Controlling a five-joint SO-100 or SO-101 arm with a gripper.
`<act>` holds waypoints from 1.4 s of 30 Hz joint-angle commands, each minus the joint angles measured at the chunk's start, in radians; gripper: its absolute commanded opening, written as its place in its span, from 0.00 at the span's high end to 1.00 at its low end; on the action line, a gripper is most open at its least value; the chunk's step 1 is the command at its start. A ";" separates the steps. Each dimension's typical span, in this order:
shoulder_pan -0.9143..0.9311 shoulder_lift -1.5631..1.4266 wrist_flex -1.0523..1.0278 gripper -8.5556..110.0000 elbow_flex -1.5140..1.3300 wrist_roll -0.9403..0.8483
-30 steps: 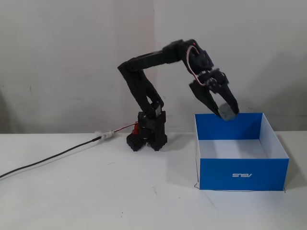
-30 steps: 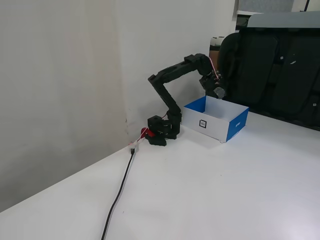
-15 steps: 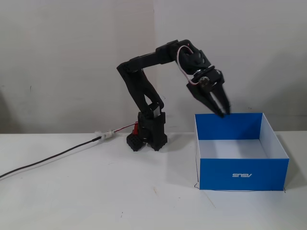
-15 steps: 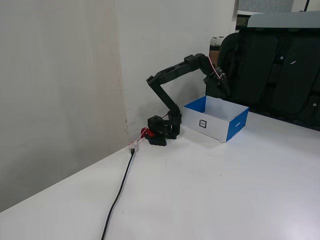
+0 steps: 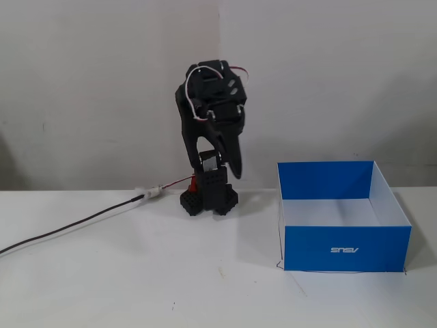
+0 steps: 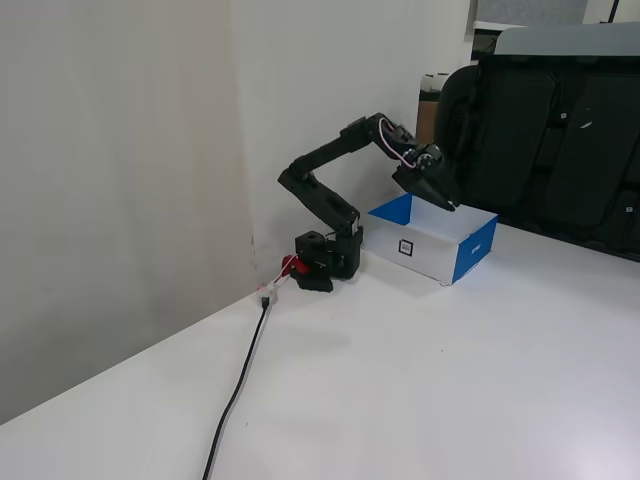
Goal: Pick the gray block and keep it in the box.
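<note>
Fixed view: pincer raised beside box.

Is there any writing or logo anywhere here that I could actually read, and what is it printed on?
"ASUS": white logo on the blue front wall of the box, printed upside down in a fixed view.
A small square label with a dark mark on the white side of the box in a fixed view: too small to read.
Nothing else carries readable text.

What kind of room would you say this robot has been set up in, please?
Probably an office or small lab. The arm sits on a plain white table pushed against a bare wall, a black office chair stands behind the table, and a blue box rests beside the arm.
</note>
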State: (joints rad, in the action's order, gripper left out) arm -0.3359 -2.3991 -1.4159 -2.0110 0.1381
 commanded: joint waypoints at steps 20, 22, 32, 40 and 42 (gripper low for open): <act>0.281 -0.916 0.337 0.93 -0.842 -0.163; 0.291 -0.953 0.330 0.93 -0.876 -0.167; 0.337 -1.026 0.360 0.93 -1.011 -0.193; 0.376 -1.028 0.380 0.93 -1.049 -0.192; 0.402 -1.028 0.379 0.88 -1.049 -0.179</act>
State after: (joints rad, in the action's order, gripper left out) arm 0.0552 -3.2689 -1.0600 -3.0756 -0.0460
